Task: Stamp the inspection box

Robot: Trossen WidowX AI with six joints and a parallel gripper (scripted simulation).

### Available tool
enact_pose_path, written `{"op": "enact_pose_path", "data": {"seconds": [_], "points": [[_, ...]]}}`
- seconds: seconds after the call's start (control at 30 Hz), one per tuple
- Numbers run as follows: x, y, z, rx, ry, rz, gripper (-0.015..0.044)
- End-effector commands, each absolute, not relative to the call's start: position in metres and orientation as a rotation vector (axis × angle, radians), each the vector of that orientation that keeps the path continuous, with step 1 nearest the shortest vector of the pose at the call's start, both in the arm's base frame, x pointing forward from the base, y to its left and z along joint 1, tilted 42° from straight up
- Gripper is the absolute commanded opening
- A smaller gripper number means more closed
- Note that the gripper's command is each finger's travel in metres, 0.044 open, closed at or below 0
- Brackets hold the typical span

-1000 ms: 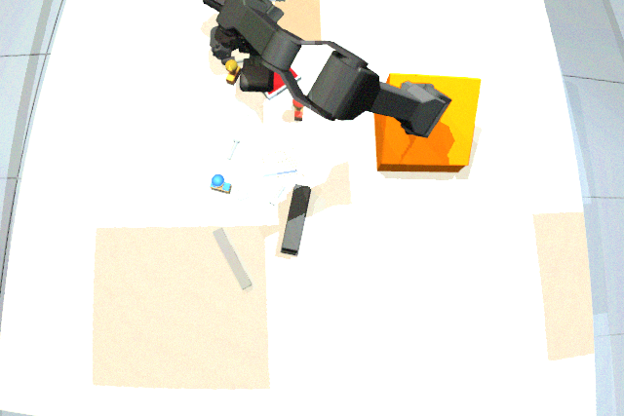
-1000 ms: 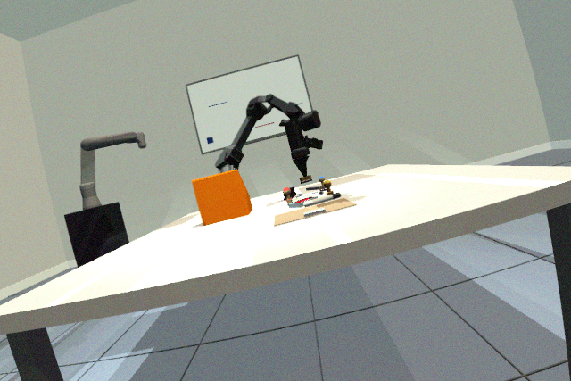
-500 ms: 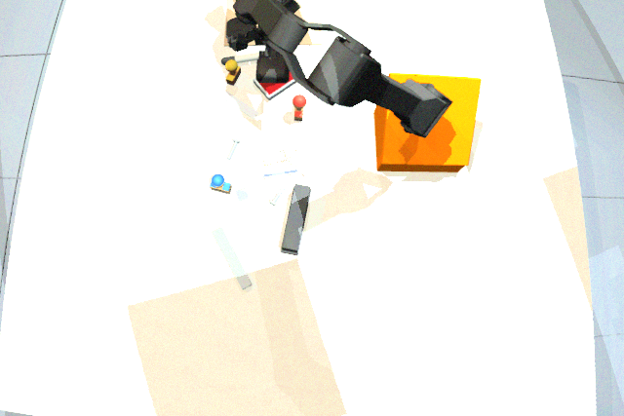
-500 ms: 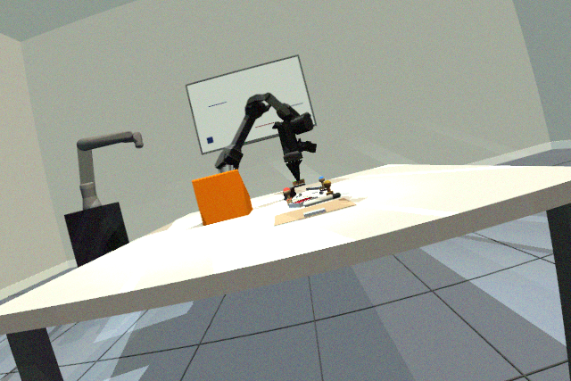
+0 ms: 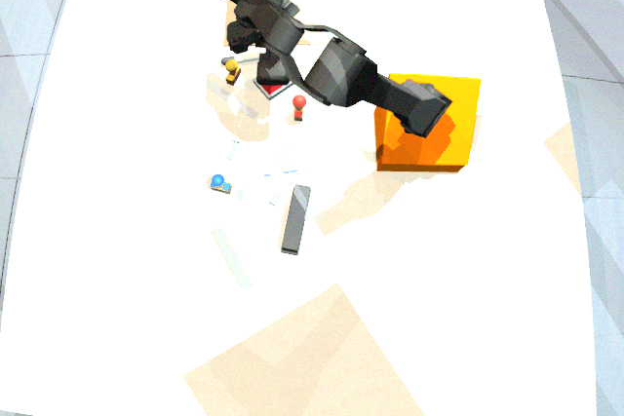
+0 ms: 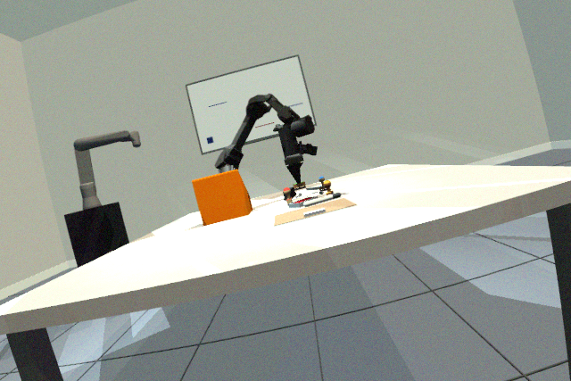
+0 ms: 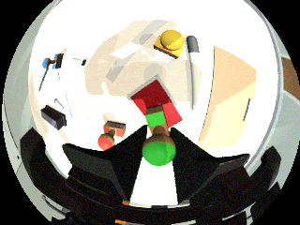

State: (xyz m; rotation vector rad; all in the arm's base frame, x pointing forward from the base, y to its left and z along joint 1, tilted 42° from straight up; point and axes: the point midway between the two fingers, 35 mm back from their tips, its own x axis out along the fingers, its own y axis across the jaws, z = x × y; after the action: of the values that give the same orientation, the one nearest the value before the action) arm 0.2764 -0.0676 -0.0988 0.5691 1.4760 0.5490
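My gripper (image 6: 297, 181) (image 7: 159, 133) is shut on the green-topped stamp (image 7: 158, 152). The stamp's block hangs over the near part of the open red ink pad (image 5: 272, 89) (image 7: 152, 93), and in the exterior view it looks a little above it. The arm hides the stamp in the top view. The stamp's underside and lettering are not visible. The card is washed out by glare; short blue lines (image 5: 290, 170) show in its area, and I cannot make out the inspection box.
A red stamp (image 5: 299, 101) (image 7: 107, 141) stands close to the pad. A yellow stamp (image 5: 231, 65) (image 7: 172, 39) and a grey-capped marker (image 7: 193, 80) are on its other side. A blue stamp (image 5: 217, 180), a black block (image 5: 295, 220), an orange box (image 5: 463, 99) (image 6: 221, 196) and a tan board (image 6: 341, 206) (image 7: 230, 94) also lie about.
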Motion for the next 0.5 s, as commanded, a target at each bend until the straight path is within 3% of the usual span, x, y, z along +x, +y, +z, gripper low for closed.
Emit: {"op": "enact_pose_path", "data": {"seconds": [0.0, 0.47], "points": [[0.2767, -0.0656, -0.1008, 0.578, 1.475, 0.546, 0.0], [0.2771, -0.0594, -0.1078, 0.579, 1.475, 0.547, 0.0]]}}
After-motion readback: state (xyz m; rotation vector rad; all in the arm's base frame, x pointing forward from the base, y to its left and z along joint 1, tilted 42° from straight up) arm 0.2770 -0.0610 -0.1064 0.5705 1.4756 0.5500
